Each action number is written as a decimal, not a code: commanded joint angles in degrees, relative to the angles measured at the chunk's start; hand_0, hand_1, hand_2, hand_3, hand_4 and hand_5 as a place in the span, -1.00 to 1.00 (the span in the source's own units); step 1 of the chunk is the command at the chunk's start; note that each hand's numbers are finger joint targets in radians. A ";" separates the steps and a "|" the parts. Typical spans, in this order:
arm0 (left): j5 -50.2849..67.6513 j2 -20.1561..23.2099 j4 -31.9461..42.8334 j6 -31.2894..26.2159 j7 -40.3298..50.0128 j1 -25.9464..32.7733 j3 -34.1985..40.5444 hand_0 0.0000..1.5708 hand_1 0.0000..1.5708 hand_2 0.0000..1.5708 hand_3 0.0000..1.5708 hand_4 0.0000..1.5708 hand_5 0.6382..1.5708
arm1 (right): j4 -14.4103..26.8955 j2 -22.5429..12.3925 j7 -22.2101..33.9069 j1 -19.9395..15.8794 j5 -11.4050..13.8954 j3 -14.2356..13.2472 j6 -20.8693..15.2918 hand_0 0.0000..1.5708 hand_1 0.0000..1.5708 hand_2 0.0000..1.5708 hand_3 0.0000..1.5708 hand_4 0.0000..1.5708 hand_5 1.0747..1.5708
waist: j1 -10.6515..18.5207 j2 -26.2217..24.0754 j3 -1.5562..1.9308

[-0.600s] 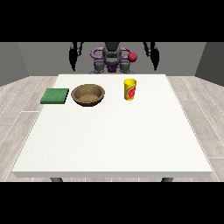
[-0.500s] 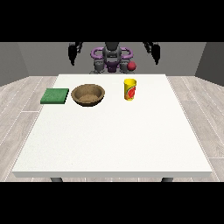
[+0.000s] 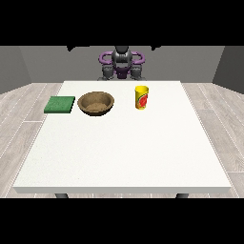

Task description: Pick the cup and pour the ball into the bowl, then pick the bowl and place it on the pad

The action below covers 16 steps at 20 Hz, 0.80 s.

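So nothing's been picked up yet: the cup [image 3: 141,97] sits on the counter [image 3: 124,152] right of the bowl [image 3: 96,103], pad [image 3: 60,104] further left. A tilted grab could tip the cup. No ball is seen; neither robot hand is visible, so their state can't be told.

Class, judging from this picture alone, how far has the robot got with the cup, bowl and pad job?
Nothing looks done. The yellow cup stands upright on the white table, untouched; the brown bowl sits beside the green pad, not on it. No hand is clearly in view. No ball is visible. Picking, pouring and placing remain.
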 commanded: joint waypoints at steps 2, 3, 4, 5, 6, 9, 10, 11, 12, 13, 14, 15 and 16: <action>-2.37 -2.04 -8.80 6.52 8.02 0.92 -7.08 -1.00 -1.00 -1.00 -1.00 -1.00 0.93 | -4.23 -2.42 3.72 1.11 -3.36 -3.57 1.22 -1.00 -1.00 -1.00 -1.00 -0.30 0.97 | 1.38 1.10 0.04; -1.51 -2.05 -8.18 7.65 5.69 -0.74 -6.76 -1.00 -1.00 -1.00 -1.00 -1.00 0.92 | -5.47 -1.93 2.44 0.44 -3.89 -3.67 1.44 -1.00 -1.00 -1.00 -1.00 -0.31 0.97 | 0.27 4.08 0.03; -2.72 -2.07 -10.95 8.10 8.98 -0.54 -6.87 -1.00 -1.00 -1.00 -1.00 -1.00 0.93 | -5.93 -3.66 3.52 2.21 -5.58 -5.12 3.45 -1.00 -1.00 -1.00 -1.00 -0.32 0.96 | 0.45 2.55 0.04; -5.24 -2.08 -11.16 10.29 9.17 -3.74 -8.43 -1.00 -1.00 -1.00 -1.00 -1.00 0.91 | -3.87 -1.41 2.23 -1.72 -3.73 -4.64 -0.14 -1.00 -1.00 -1.00 -1.00 -0.34 0.97 | 2.12 5.22 0.05; -3.03 -2.09 -9.30 7.21 4.87 -3.21 -4.87 -1.00 -1.00 -1.00 -1.00 -1.00 0.91 | -5.77 -0.90 -0.41 0.90 -4.38 -4.02 1.96 -1.00 -1.00 -1.00 -1.00 -0.34 0.96 | 0.03 7.55 0.03; -5.04 -2.09 -7.05 7.74 1.75 -4.95 -5.81 -1.00 -1.00 -1.00 -1.00 -1.00 0.90 | -4.11 -1.70 0.24 -2.58 -5.35 -5.52 1.78 -1.00 -1.00 -1.00 -1.00 -0.47 0.96 | 0.50 10.39 0.03; -3.97 -2.09 -4.91 5.65 -2.37 -4.97 -3.45 -1.00 -1.00 -1.00 -1.00 -1.00 0.89 | -1.79 -1.96 -4.36 -2.04 -5.58 -6.36 3.47 -1.00 -1.00 -1.00 -1.00 -0.52 0.97 | 0.33 12.68 0.03; -2.21 -0.53 -1.22 4.20 -8.37 -7.95 1.32 -1.00 -1.00 -1.00 -1.00 -1.00 0.89 | -3.91 -1.16 -5.17 -4.70 -3.36 -4.20 2.08 -1.00 -1.00 -1.00 -1.00 -0.56 0.97 | -1.49 17.12 0.00; -4.27 -1.63 -0.42 5.67 -5.87 -9.55 0.00 -1.00 -1.00 -1.00 -1.00 -1.00 0.89 | -3.16 0.09 -4.45 -4.81 -2.26 -2.77 1.06 -1.00 -1.00 -1.00 -1.00 -0.61 0.98 | -0.81 16.35 0.02; -4.15 -1.50 1.55 4.90 -10.02 -9.04 0.34 -1.00 -1.00 -1.00 -1.00 -1.00 0.87 | -1.84 -1.40 -7.00 -5.09 -3.65 -4.80 2.96 -1.00 -1.00 -1.00 -1.00 -0.61 0.98 | -1.31 18.23 0.02; -2.82 -0.83 1.41 3.72 -10.04 -11.28 1.66 -1.00 -1.00 -1.00 -1.00 -1.00 0.86 | 0.07 -0.35 -10.61 -7.01 -2.02 -4.59 1.76 -1.00 -1.00 -1.00 -1.00 -0.62 0.99 | 0.08 20.88 0.03; -4.75 -1.38 2.79 4.07 -13.00 -9.86 0.09 -1.00 -1.00 -1.00 -1.00 -1.00 0.85 | 1.58 -4.78 -9.53 -8.57 -5.70 -8.76 5.15 -1.00 -1.00 -1.00 -1.00 -0.63 0.99 | -0.20 20.48 0.03; -3.70 -0.37 4.66 4.40 -11.83 -15.26 4.44 -1.00 -1.00 -1.00 -1.00 -1.00 0.83 | 1.03 -1.86 -10.43 -8.55 -2.56 -5.48 2.70 -1.00 -1.00 -1.00 -1.00 -0.65 0.99 | -1.30 22.52 0.03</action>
